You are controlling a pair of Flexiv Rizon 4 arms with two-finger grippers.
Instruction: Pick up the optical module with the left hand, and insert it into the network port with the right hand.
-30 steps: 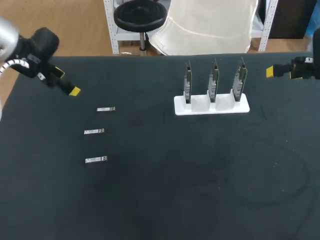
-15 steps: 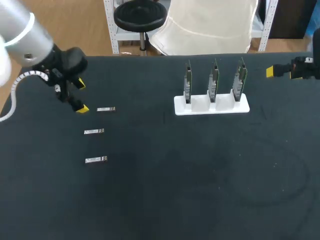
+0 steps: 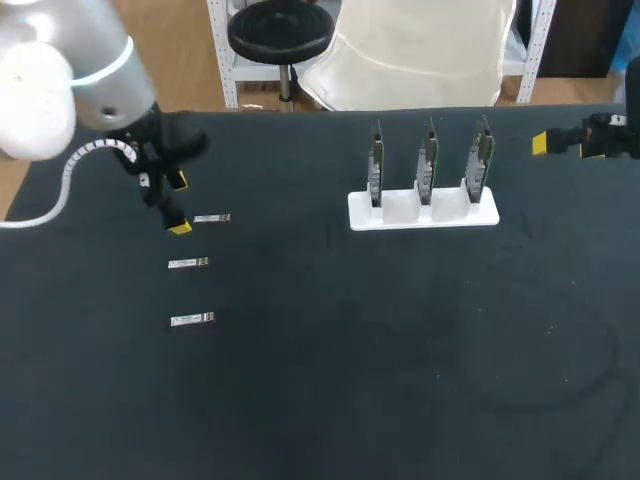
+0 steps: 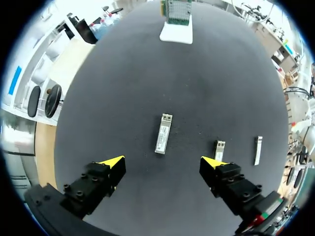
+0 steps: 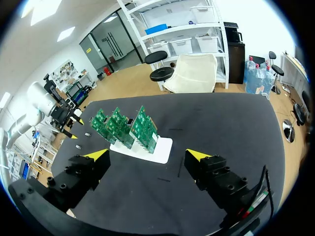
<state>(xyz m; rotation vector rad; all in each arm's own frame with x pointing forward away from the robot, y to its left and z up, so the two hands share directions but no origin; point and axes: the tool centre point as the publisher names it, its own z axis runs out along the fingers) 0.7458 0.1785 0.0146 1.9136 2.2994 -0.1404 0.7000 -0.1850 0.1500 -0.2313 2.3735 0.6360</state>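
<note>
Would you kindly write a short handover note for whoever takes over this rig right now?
Left gripper: open, empty, poised at the farthest of three small silver optical modules; the other two modules lie in a row beside it on the black table.
Right gripper: open, empty, by the table's far right edge, apart from the white holder with three upright green circuit boards.
Done: nothing picked up yet.
Left: grasp a module, pass it to the right gripper, insert it into a board's network port.

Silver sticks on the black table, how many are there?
3 sticks in a row: the far stick beside the left hand, the middle stick, the near stick closest to the front edge. None looks hidden.
</note>
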